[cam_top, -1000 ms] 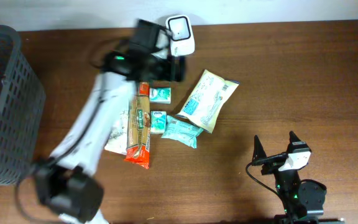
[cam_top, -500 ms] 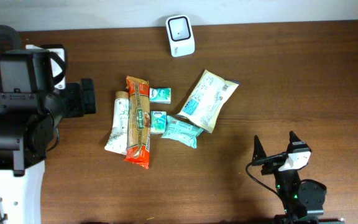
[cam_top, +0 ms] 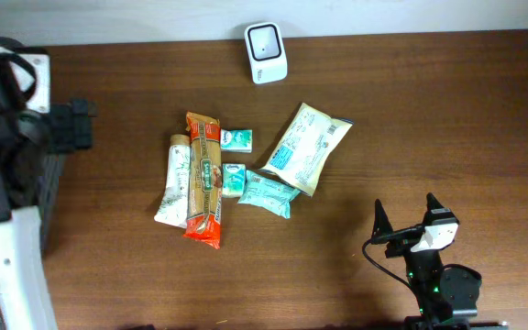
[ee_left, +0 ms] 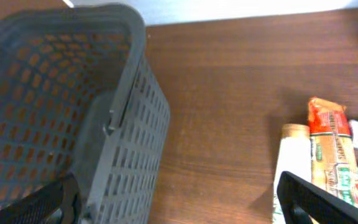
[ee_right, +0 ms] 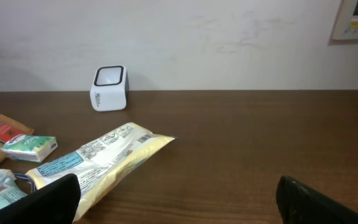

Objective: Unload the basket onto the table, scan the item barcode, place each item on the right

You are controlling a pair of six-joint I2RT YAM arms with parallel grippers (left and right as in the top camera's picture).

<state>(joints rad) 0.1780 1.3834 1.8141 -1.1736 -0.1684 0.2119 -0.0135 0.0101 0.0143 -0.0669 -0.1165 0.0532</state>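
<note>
The grey mesh basket [ee_left: 126,74] stands well to the left of the barcode scanner [cam_top: 266,39]. Inside it only its own mesh walls and floor show. The left hand [ee_left: 178,180] hangs over the basket's rim, its fingers spread wide, grasping nothing.

The items lie in a loose group on the desk [cam_top: 447,110], on the near side of the scanner and apart from it. The long orange pack [cam_top: 204,179] has its axis running toward and away from the scanner's side of the desk. A white tube [cam_top: 174,181] lies along its left side, touching it. The yellow pouch [cam_top: 305,148] lies tilted, its far end pointing to the right of the scanner. Between pack and pouch lie a small teal box [cam_top: 236,138], a second teal box [cam_top: 234,179] and a teal packet [cam_top: 267,192].

The right hand [cam_top: 405,213] is released, its fingers wide apart, well to the near right of the scanner.
</note>
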